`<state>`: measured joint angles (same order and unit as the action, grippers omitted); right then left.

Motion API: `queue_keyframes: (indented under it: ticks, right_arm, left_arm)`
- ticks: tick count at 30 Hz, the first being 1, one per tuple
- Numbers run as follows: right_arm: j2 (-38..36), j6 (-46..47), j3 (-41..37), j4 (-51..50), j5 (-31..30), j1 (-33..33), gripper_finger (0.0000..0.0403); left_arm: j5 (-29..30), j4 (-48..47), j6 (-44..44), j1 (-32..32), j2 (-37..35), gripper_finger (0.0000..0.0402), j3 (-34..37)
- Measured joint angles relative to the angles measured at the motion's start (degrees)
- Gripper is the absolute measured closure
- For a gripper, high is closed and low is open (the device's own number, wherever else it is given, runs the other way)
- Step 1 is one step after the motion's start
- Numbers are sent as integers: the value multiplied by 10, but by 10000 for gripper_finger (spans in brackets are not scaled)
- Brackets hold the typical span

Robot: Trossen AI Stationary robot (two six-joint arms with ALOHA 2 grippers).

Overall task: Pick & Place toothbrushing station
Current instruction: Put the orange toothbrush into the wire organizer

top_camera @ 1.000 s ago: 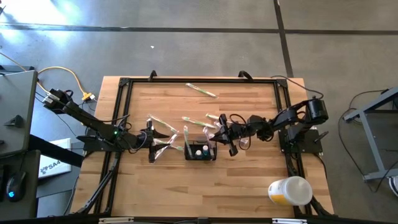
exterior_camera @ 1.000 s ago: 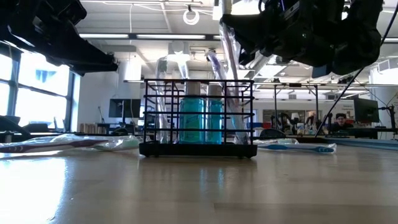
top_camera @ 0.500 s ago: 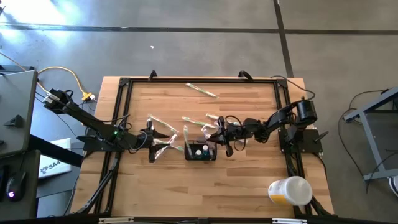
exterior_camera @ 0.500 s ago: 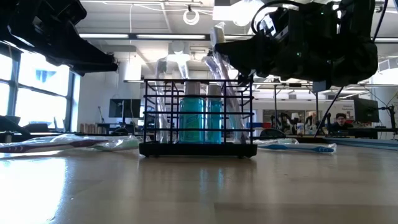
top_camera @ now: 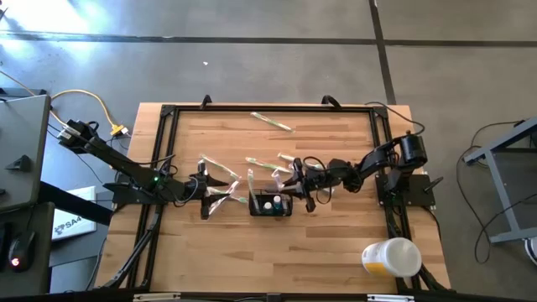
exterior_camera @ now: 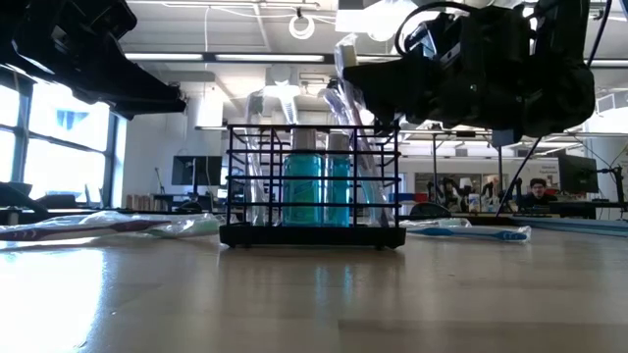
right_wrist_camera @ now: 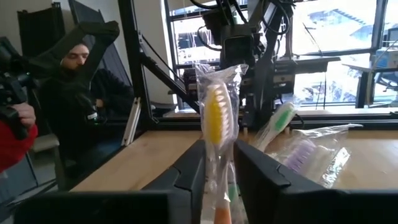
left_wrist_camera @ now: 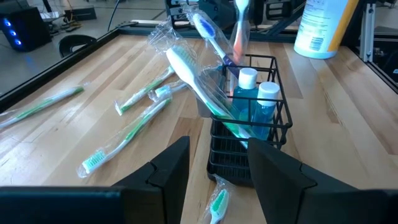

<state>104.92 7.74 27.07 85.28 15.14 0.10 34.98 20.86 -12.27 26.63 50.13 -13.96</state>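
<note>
The black wire caddy [top_camera: 270, 204] stands mid-table holding two blue bottles [left_wrist_camera: 256, 102] and wrapped toothbrushes. Just beside it, the right gripper [right_wrist_camera: 219, 169] loosely brackets a wrapped yellow toothbrush [right_wrist_camera: 215, 118], apparently releasing it upright; the left gripper [left_wrist_camera: 214, 167] waits opposite, fingers spread.

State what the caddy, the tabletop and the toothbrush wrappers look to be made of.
Caddy: thin black wire, probably coated metal; an open grid you see the blue bottles through.
Tabletop: wood, pale glued strips with visible grain, faint sheen.
Wrappers: clear thin plastic film, crinkled and glinting, with the brushes showing through.
</note>
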Motion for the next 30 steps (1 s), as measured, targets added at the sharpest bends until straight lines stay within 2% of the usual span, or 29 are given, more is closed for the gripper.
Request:
queue_keyframes:
  ticks: [17,22,30]
  right_arm:
    - [-9,-5,0,-13,14,0,183]
    - [-26,-36,-3,-32,13,0,170]
    - [-68,-89,-3,-118,-33,4,171]
  left_arm:
    - [0,0,0,0,0,242,0]
    - [0,0,0,0,0,242,0]
    - [-1,-9,-15,0,0,242,0]
